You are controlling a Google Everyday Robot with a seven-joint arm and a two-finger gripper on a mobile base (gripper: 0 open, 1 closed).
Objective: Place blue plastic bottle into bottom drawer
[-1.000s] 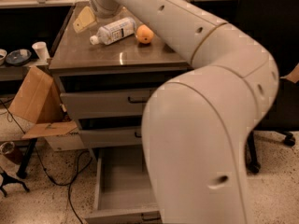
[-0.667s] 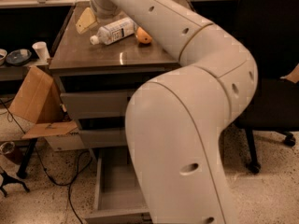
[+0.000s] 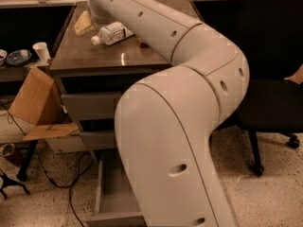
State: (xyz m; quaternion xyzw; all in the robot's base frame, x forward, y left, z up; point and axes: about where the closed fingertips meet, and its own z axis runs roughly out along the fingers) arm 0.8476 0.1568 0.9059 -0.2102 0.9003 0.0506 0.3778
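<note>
The robot's big white arm [image 3: 180, 126] fills most of the view. It bends up from the floor and reaches over to the far side of the table [image 3: 94, 56], because the thing it wants lies up there. A black chair [image 3: 274, 79] stands to the right, out of the way.

Under the table top are three grey drawers. The two upper drawers [image 3: 90, 105] are pushed in. The bottom drawer [image 3: 113, 197] is pulled out, so there is a place ready to drop something in. The arm hides part of it, and the part that shows is bare grey. A brown cardboard box [image 3: 35, 98] leans beside the table on the left.

The blue plastic bottle [image 3: 112, 33] lies on its side on the table, its white cap pointing left. It is not in the drawer yet. It looks light and round, so it might roll if it gets bumped.

The claw [image 3: 97, 14] is at the end of the arm, near the top edge, just beside the bottle's cap end. It is mostly hidden, so one cannot tell if it is wide, narrow or holding anything. One yellow finger of it shows on the left. A small white cup [image 3: 41, 51] sits on a shelf far to the left
</note>
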